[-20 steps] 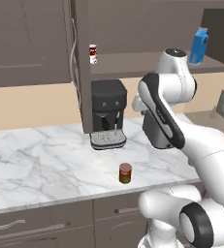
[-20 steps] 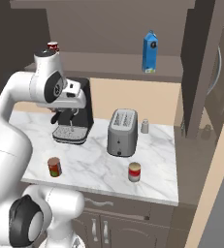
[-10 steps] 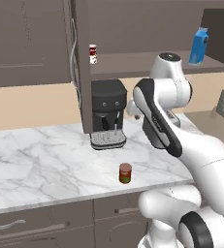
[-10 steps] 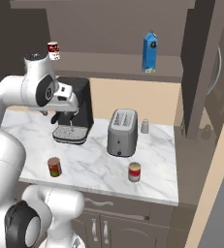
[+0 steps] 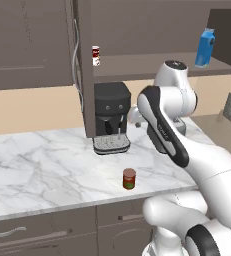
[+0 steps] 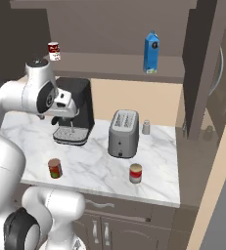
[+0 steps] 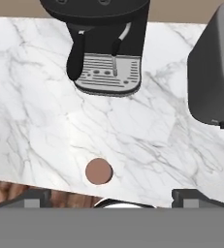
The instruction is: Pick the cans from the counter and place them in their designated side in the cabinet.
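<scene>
Left base view: the marble surface (image 5: 47, 165) is carrying a dark red-brown can (image 5: 129, 178) near its front edge.
Right base view: a red-and-pale can (image 6: 135, 173) is standing before the toaster (image 6: 123, 133).
Hand view: jaws are spread wide above the brown can; best to descend centred.

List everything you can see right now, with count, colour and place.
Cans: two. Dark red-brown one near the counter's front edge, before the coffee machine; red-and-white one before the toaster.
Slim can: one, white with red, cabinet shelf, left end.
Carton: one, blue, same shelf, further right.
Coffee machine: one, black, back of the counter.
Toaster: one, grey, right of it.
Shaker: one, grey, beside the toaster.
Counter: white marble.
Hand: open, above the dark can.
</scene>
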You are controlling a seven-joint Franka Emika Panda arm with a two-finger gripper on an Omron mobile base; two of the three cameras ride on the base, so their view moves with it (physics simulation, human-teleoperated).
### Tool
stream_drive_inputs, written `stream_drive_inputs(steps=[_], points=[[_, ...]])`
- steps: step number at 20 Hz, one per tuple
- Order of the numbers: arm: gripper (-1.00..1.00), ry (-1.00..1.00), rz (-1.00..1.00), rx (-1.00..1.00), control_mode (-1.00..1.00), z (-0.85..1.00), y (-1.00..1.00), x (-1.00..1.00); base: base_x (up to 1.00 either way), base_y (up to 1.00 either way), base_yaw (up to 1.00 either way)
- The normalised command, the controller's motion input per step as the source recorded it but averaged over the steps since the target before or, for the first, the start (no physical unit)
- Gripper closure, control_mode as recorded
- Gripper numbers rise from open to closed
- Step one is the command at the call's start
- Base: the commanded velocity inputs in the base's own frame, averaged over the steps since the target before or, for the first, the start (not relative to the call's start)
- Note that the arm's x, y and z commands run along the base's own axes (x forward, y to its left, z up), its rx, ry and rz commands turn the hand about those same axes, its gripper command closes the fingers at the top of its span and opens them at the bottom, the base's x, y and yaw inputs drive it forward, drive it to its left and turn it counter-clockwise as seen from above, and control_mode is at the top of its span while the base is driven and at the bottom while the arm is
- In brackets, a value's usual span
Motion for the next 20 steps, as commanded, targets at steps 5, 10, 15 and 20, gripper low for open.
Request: stream_drive_inputs(steps=[5, 10, 15, 20], points=[[-1.0, 0.0, 0.0, 0.04, -1.0, -0.21, 0.09, 0.0, 0.0, 0.0, 0.0], [-1.0, 0.02, 0.0, 0.0, -1.0, -0.22, 0.14, 0.0, 0.0, 0.0, 0.0], [-1.0, 0.03, 0.0, -0.01, -1.0, -0.12, 0.1, 0.0, 0.0, 0.0, 0.0], [-1.0, 0.02, 0.0, 0.0, -1.0, -0.07, 0.04, 0.0, 0.0, 0.0, 0.0]])
